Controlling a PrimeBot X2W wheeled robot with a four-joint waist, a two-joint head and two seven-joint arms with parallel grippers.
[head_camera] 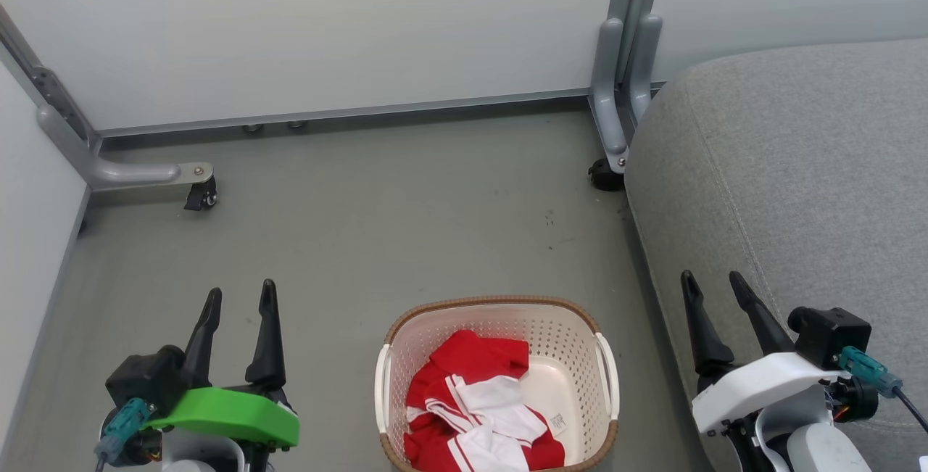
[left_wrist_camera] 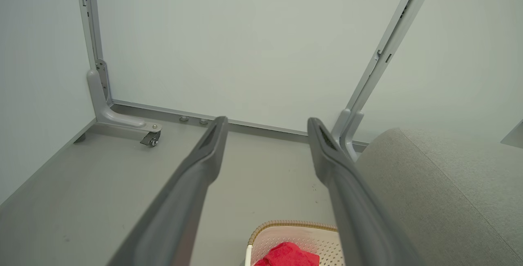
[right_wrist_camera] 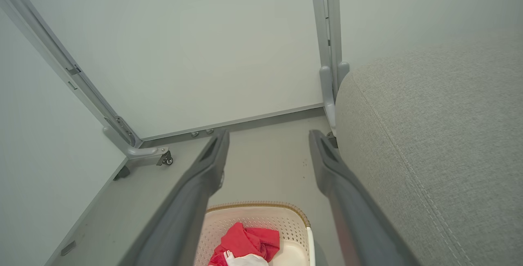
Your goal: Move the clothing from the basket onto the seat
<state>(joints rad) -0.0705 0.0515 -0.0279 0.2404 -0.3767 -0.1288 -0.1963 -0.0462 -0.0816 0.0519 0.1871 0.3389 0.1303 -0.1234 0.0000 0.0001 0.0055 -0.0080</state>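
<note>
Looking down on a grey floor (head_camera: 362,225) hemmed by pale partition panels (head_camera: 326,30) on metal legs. At bottom centre, a cream-white perforated basket (head_camera: 497,302) with a brown woven-look rim; stands on the floor just beside the seat (head_camera: 797,167), a large grey fabric cushion taking up the right side.

Inside the basket, the clothing (head_camera: 471,399): crumpled red fabric with white panels and striped trim, heaped toward the basket's left half. To its right, a bare patch of basket bottom with a paper label (head_camera: 558,423).

At lower left, the left gripper (head_camera: 241,288), green-bodied, fingers spread apart, grasping nothing. At lower right, the right gripper (head_camera: 710,276), white-bodied, fingers likewise parted and empty, seen against the seat's near edge. Both clear of the basket, one on either side.
</note>
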